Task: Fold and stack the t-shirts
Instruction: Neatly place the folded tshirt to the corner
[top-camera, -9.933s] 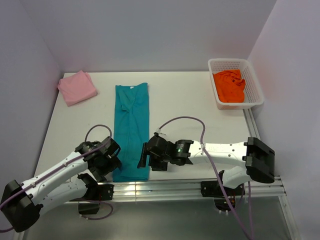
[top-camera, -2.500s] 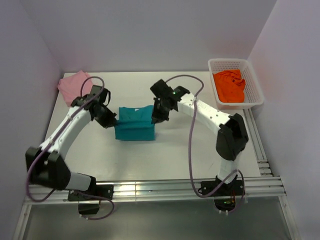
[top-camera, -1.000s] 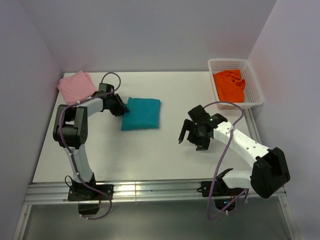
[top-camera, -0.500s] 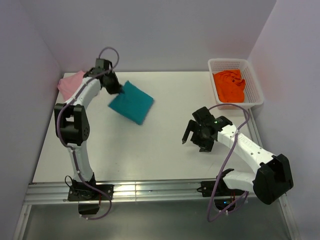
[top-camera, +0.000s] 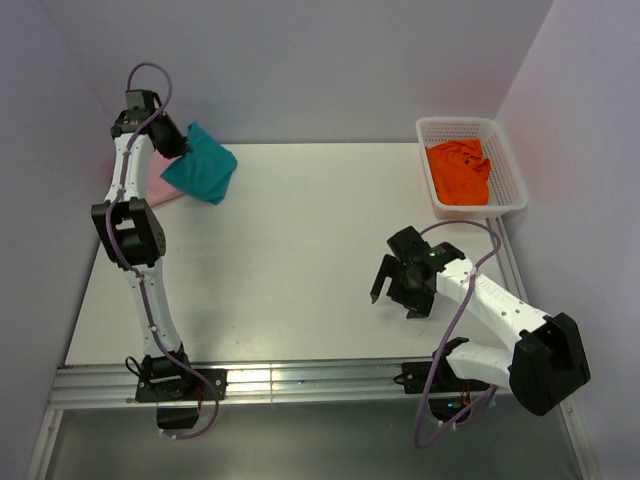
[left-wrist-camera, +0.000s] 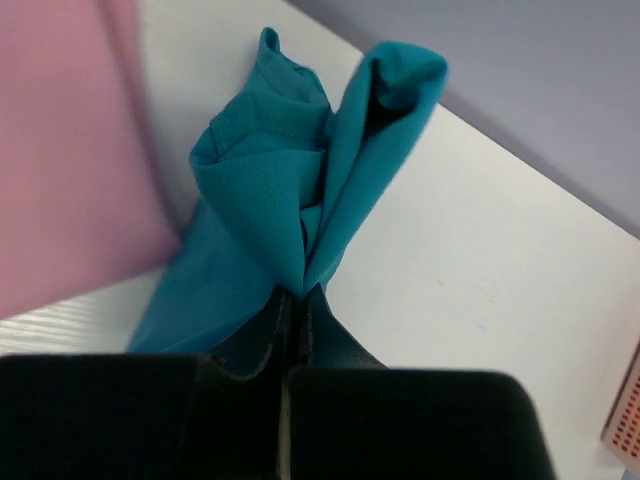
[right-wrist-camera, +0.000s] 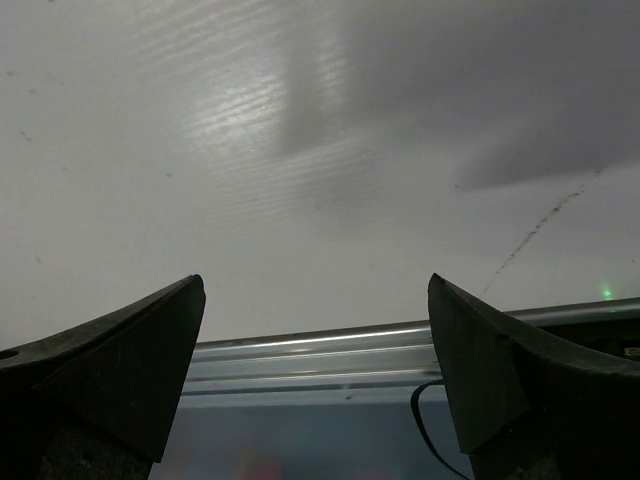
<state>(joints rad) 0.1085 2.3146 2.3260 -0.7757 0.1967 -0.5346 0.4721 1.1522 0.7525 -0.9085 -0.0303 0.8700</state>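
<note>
Judged soft and light, the folded teal fabric t-shirt is clamped at one edge by the left hand, near the pale pink fabric t-shirt.

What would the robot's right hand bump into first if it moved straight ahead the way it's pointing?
Probably the bare white table, close to its front metal rail. The open right hand points down at it with nothing in between.
</note>
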